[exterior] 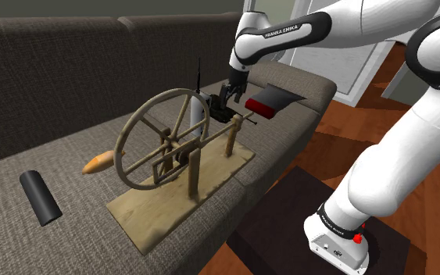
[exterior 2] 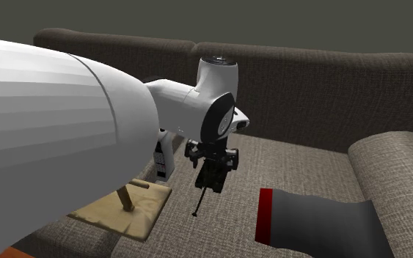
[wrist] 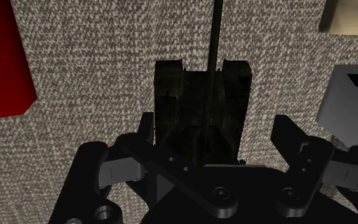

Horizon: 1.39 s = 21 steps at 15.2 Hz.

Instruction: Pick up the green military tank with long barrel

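The tank (wrist: 203,108) is a small, very dark blocky model with a long thin barrel (wrist: 217,32), lying on the grey fabric sofa seat (exterior: 69,148). My black gripper (wrist: 215,127) hangs straight over it, open, with one finger on each side of the hull. One finger (wrist: 287,135) stands clearly apart from the hull and the other is close beside it. From the second exterior view the tank (exterior 2: 212,178) sits just under the gripper (exterior 2: 213,163), its barrel running toward that camera. From the shoulder view the gripper (exterior: 226,100) is low over the tank (exterior: 227,114).
A wooden spinning wheel (exterior: 163,141) on a plank base (exterior: 179,195) stands close beside the tank. A white upright object (exterior 2: 161,157) is next to it. On the tank's other side, by the armrest (exterior: 308,82), lies a red-and-grey object (exterior: 270,101). Farther along the seat are an orange piece (exterior: 98,163) and a black cylinder (exterior: 40,197).
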Each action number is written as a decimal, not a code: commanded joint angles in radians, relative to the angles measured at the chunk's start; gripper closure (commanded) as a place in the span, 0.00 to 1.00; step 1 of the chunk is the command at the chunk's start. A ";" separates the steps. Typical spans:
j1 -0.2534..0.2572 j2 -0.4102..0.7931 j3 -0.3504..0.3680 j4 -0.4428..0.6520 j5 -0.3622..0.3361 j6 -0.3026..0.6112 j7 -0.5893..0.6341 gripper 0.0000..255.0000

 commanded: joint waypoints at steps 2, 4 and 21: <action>0.000 0.016 -0.001 -0.032 0.004 0.048 -0.006 0.00; 0.000 0.016 -0.001 -0.032 0.004 0.048 -0.006 0.00; -0.001 -0.013 0.000 0.031 -0.003 -0.044 0.003 1.00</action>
